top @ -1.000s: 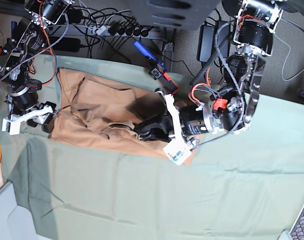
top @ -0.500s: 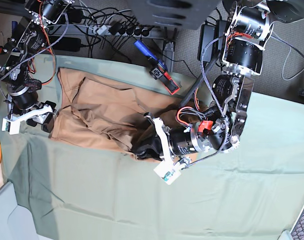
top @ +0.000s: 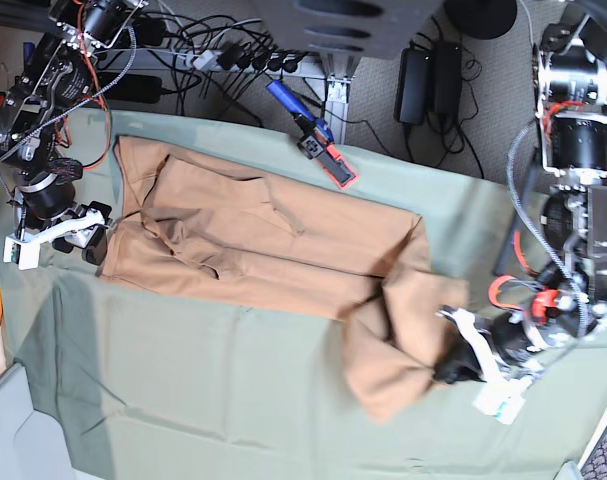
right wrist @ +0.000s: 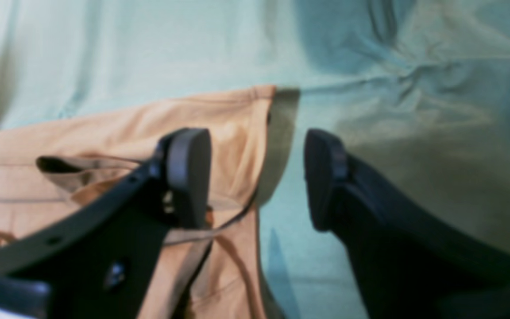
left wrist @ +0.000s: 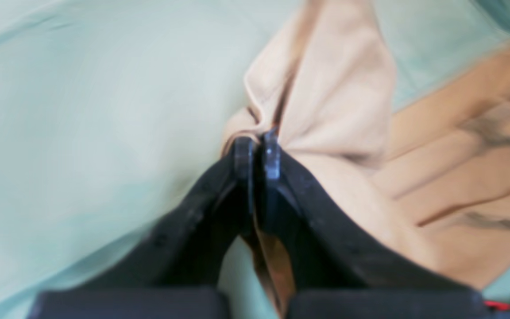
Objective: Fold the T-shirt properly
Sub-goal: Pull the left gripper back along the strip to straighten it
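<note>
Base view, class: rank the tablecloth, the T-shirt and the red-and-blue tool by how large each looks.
1. Tablecloth, largest.
2. T-shirt.
3. Red-and-blue tool, smallest.

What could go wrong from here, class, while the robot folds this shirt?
1. The left gripper pinches only a small bunch of the shirt; it may slip out.
2. The right gripper hangs open at the far edge, holding nothing, so a pull may drag the shirt across the cloth.
</note>
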